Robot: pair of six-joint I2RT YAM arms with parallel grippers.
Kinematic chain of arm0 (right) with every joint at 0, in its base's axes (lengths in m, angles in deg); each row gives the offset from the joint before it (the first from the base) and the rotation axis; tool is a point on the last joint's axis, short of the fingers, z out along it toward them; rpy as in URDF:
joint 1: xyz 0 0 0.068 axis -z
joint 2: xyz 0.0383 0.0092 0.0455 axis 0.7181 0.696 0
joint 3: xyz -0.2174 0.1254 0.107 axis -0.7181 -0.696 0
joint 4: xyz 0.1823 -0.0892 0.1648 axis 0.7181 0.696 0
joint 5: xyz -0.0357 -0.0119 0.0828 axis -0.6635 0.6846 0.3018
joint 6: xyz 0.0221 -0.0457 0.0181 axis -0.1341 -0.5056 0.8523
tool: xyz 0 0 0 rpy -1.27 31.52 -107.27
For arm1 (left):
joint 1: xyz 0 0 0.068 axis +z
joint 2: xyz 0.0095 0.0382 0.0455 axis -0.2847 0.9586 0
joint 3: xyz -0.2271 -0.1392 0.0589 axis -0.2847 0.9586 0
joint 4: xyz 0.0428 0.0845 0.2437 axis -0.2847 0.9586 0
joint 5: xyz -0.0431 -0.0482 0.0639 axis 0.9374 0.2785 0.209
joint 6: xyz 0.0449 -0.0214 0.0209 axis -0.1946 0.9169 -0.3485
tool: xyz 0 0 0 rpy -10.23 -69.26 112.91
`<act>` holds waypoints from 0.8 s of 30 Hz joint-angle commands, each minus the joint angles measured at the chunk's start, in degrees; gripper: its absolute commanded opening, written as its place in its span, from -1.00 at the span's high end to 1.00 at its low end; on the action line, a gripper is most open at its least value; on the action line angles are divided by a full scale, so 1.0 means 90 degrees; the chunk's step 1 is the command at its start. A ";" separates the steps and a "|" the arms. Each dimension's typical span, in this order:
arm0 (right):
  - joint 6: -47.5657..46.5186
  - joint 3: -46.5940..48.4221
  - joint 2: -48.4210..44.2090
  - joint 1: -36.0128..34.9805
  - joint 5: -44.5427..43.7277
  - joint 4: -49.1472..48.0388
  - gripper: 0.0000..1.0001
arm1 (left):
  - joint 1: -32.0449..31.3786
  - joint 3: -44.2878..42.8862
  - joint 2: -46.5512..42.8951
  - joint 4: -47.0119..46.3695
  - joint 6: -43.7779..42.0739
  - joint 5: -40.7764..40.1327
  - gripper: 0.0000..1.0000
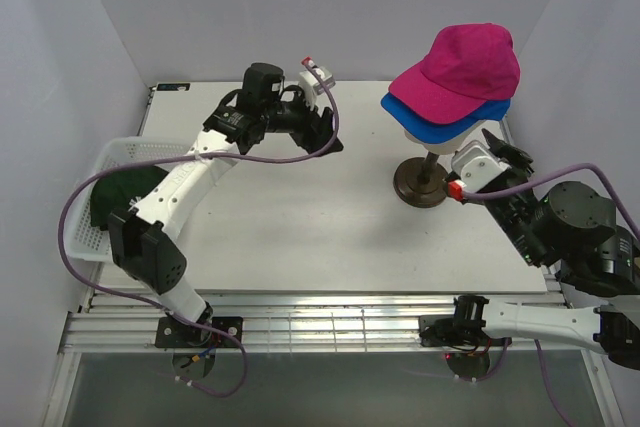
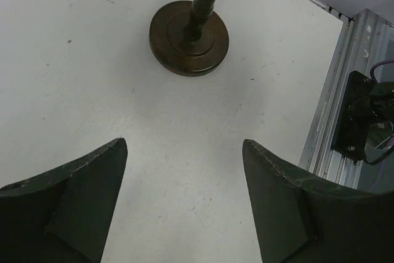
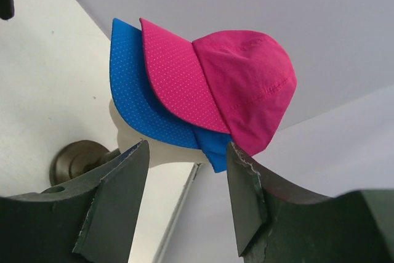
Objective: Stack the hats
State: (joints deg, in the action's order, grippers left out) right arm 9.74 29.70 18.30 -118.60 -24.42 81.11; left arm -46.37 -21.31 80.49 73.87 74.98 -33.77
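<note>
This was a robotics lab test cell, not a lived-in room. A bare white table (image 1: 300, 227) sat boxed in by plain white walls (image 1: 200, 7) on the left, far and right sides. Along its near edge ran a slotted aluminium rail frame (image 1: 330, 325), to which the left arm (image 1: 185, 182) and right arm (image 1: 560, 319) were bolted, with purple cables (image 1: 62, 237) looping from them. The only goods were staged props: a white mesh basket (image 1: 120, 152) with something dark green in it at the left, and at the far right a mannequin head stand (image 1: 421, 185) wearing a pink cap (image 1: 465, 67) over a blue cap (image 1: 440, 130).
</note>
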 commanded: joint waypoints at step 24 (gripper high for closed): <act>-0.2687 -0.1218 -0.0657 0.0002 0.0525 -0.2822 -0.18 | -0.1266 0.2814 0.2972 -0.9507 0.1356 0.0828 -0.96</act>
State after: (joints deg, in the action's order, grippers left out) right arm -12.49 19.60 13.73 -118.60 -20.99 66.95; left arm -58.24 0.31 105.49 13.13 82.66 -25.81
